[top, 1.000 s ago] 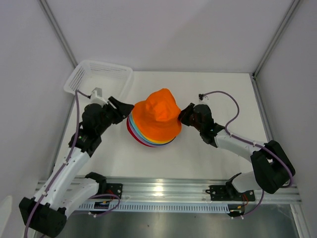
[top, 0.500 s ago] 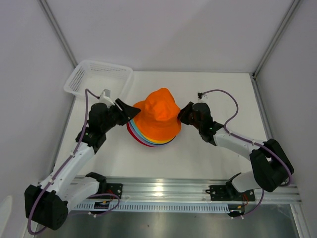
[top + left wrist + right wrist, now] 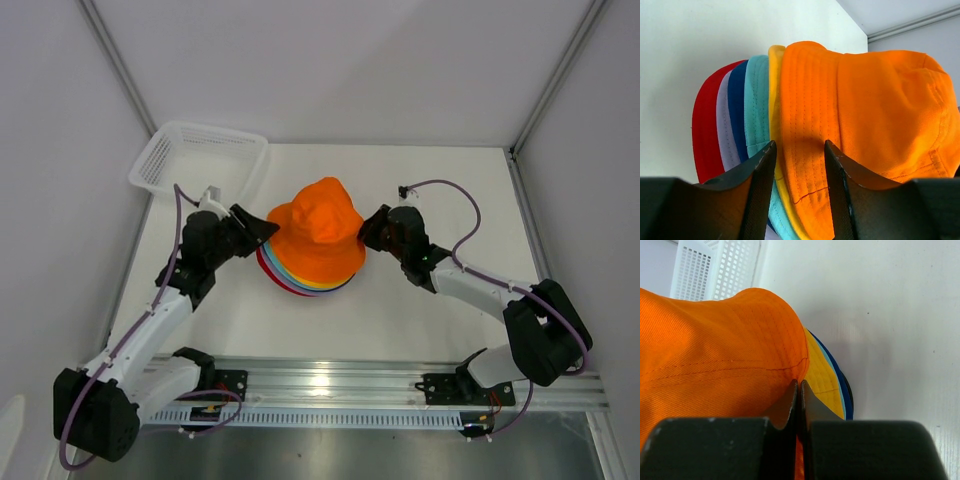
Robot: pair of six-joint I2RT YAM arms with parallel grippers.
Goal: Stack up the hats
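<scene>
A stack of hats (image 3: 300,278) sits mid-table, with the orange hat (image 3: 320,230) on top. The left wrist view shows the brims fanned out: red (image 3: 707,130), lilac (image 3: 726,137), dark blue (image 3: 737,110), teal (image 3: 757,100), yellow (image 3: 774,90) and orange (image 3: 865,100). My left gripper (image 3: 268,226) is at the stack's left edge. It is open (image 3: 800,145), and the orange brim lies between its jaws with gaps on both sides. My right gripper (image 3: 365,232) is shut (image 3: 800,382) on the orange hat (image 3: 715,340) at its right brim, above the yellow brim (image 3: 822,370).
A white slatted basket (image 3: 200,155) stands at the back left, behind my left arm, and its corner (image 3: 715,265) shows in the right wrist view. Grey walls enclose the white table (image 3: 430,180) on three sides. A metal rail (image 3: 330,380) runs along the near edge.
My left gripper has moved right to the orange hat's left brim, and its jaws have narrowed somewhat. The right gripper and the stack have stayed put.
</scene>
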